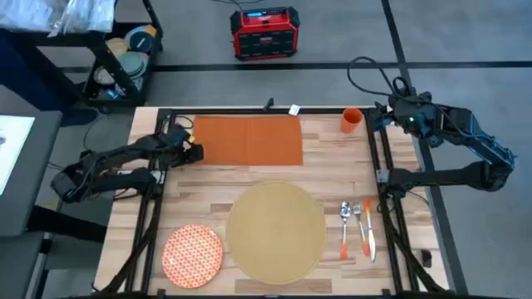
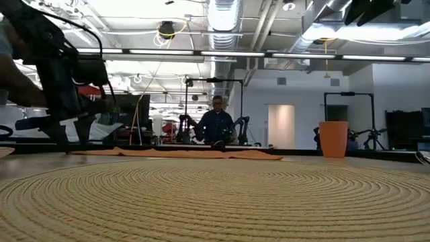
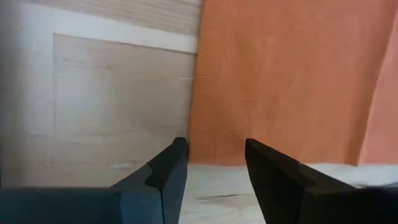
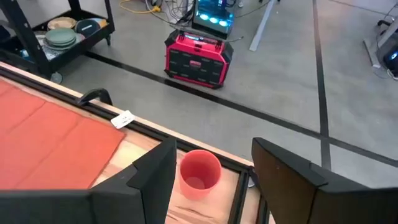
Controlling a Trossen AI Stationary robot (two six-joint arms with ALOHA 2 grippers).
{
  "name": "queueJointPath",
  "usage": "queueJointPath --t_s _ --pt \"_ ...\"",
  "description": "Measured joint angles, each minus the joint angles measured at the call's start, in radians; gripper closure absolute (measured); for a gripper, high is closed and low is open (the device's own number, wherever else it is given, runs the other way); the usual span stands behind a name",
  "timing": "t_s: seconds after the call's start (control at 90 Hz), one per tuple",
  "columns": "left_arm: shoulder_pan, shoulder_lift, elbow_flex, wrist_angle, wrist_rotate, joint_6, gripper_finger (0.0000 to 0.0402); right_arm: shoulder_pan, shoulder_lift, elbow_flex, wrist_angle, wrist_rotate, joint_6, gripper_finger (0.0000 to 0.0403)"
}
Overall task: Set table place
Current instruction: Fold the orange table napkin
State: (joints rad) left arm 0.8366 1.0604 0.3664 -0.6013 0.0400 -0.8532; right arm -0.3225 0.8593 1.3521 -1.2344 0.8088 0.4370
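the tabletop [image 1: 332,170] is light wood and holds every piece of the place setting, still spread apart.

the placemat [image 1: 276,230] is the biggest piece, lying by the near edge in the middle. it looks woven and bendy, so it would likely slide flat better than lift by one edge.

the napkin [image 1: 248,139] lies flat along the far edge. it is soft cloth and will likely droop, so a pinch at a corner or edge seems best. the left end effector [image 1: 193,152] sits low just beside the napkin's left edge, with its fingers spread apart and nothing in them.

the plate [image 1: 193,254] is near the near left corner. it looks hard and may break, so its rim is the place to grab.

the cutlery [image 1: 357,226] lies right of the placemat. it is thin and probably slippery; the orange handles look easiest.

the cup [image 1: 352,120] stands by the far right corner, small and light. the right end effector [image 4: 211,180] hangs above it, spread wide and empty.
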Motion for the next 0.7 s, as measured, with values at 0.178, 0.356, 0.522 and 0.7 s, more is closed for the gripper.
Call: queueJointPath --t_s 0.178,0.356,0.522,0.7 --pt "-0.008 0.049 0.002 0.035 -0.036 0.018 0.035 0.0 0.0 0.0 0.0 0.0 0.0 0.0204" --pt "0.007 0.024 -0.003 0.0 -0.066 0.018 0.0398 0.0 0.0 0.0 0.0 0.001 0.0 0.0208" --pt "0.008 -0.041 0.001 -0.026 -0.066 -0.037 0.0401 0.0 0.0 0.0 0.0 0.001 0.0 0.0225" --pt "0.008 -0.106 0.058 -0.098 -0.095 -0.072 0.0401 0.0 0.0 0.0 -0.003 0.002 0.0 0.0245"
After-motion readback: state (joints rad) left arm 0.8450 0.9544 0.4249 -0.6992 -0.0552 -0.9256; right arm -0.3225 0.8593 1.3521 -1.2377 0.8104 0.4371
